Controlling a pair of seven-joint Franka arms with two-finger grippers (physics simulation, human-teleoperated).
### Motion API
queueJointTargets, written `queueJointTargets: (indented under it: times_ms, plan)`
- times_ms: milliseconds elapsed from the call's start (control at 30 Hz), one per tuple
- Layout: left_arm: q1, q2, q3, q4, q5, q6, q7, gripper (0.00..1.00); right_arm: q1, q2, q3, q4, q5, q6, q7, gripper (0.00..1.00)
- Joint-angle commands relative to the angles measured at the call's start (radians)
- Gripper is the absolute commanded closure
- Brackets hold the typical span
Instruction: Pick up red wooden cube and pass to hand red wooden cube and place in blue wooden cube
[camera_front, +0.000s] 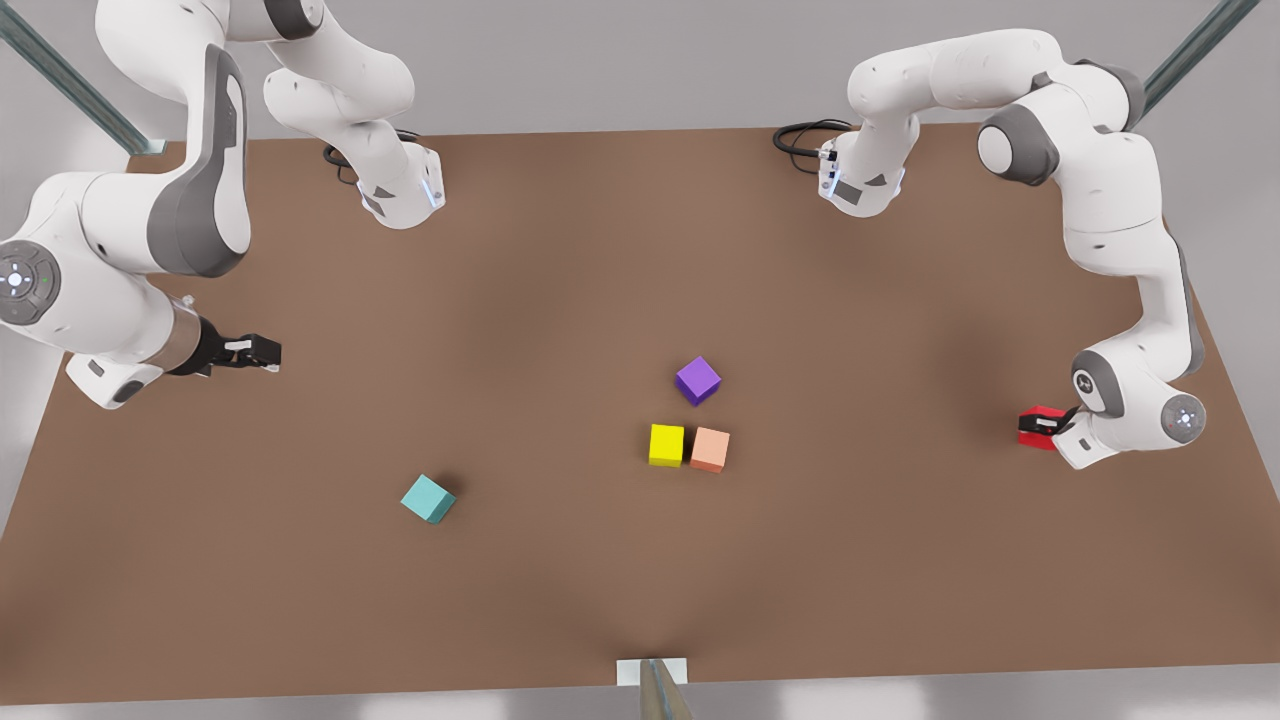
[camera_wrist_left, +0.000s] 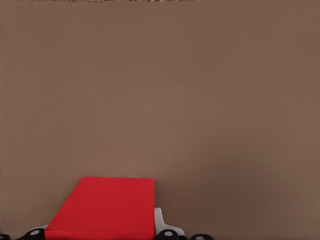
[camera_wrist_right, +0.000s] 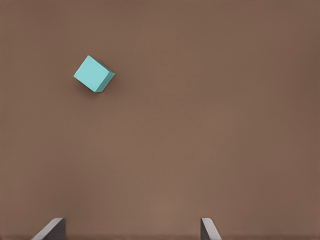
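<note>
Red wooden cube (camera_front: 1040, 426) half hidden within left gripper (camera_front: 1052, 428).

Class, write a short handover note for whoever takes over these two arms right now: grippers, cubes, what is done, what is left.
Left gripper: at the front view's right, around the red wooden cube; grasped and lifted off the table.
Right gripper: open, waiting at the front view's left above the table.
Blue wooden cube: alone on the table, untouched.
Done: approach to red, grasp, lift.
Left: hand-over to the right gripper, placing at blue.
</note>
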Motion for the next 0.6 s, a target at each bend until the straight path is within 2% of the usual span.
queueJointTargets:
  times_ms: [0, 100, 133, 167, 200, 233, 267, 300, 333, 400, 433, 467, 567]
  plan:
    - [-0.003, -0.001, 0.0, 0.007, -0.007, -0.011, 0.018, 0.37, -0.001, -0.001, -0.001, -0.001, 0.001, 0.002, -0.001, 0.0]
    - [0.0, -0.007, -0.035, 0.117, -0.231, -0.4, -0.09, 0.36, 0.0, 0.017, 0.001, 0.004, 0.01, 0.014, -0.003, 0.0]
    - [0.003, -0.007, -0.052, 0.155, -0.327, -0.526, -0.151, 0.36, 0.007, 0.069, 0.005, 0.024, 0.065, 0.039, -0.104, 0.0]
    - [0.0, -0.007, -0.123, 0.182, -0.426, -0.588, -0.278, 0.36, -0.006, 0.154, -0.002, 0.065, 0.206, 0.049, -0.401, 0.0]
    - [-0.005, -0.007, -0.242, 0.212, -0.429, -0.609, -0.427, 0.36, -0.035, 0.259, -0.004, 0.125, 0.367, 0.049, -0.636, 0.0]
    - [-0.003, 0.002, -0.343, 0.229, -0.462, -0.612, -0.406, 0.36, -0.035, 0.334, -0.001, 0.145, 0.489, 0.049, -0.707, 0.0]
    - [-0.014, 0.067, -0.501, 0.249, -0.605, -0.551, -0.412, 0.36, -0.029, 0.437, 0.004, 0.192, 0.681, 0.049, -0.823, 0.0]
    - [-0.02, 0.1, -0.609, 0.261, -0.633, -0.453, -0.41, 0.36, -0.029, 0.523, 0.005, 0.272, 0.804, 0.042, -0.894, 0.0]
    - [-0.06, 0.111, -0.681, 0.271, -0.657, -0.327, -0.478, 0.36, -0.029, 0.579, 0.056, 0.288, 0.913, 0.042, -1.055, 0.0]
    - [-0.14, 0.142, -0.7, 0.275, -0.846, -0.214, -0.522, 0.36, -0.018, 0.674, 0.119, 0.292, 0.967, 0.089, -1.394, 0.0]
    - [-0.178, 0.185, -0.72, 0.329, -0.912, -0.157, -0.522, 0.36, -0.02, 0.724, 0.159, 0.315, 0.975, 0.154, -1.618, 0.0]
    - [-0.217, 0.226, -0.736, 0.381, -0.926, -0.129, -0.522, 0.36, -0.02, 0.747, 0.163, 0.347, 1.005, 0.189, -1.744, 0.0]
    - [-0.237, 0.255, -0.746, 0.412, -0.993, -0.105, -0.522, 0.36, -0.02, 0.772, 0.183, 0.366, 1.151, 0.324, -2.105, 0.0]
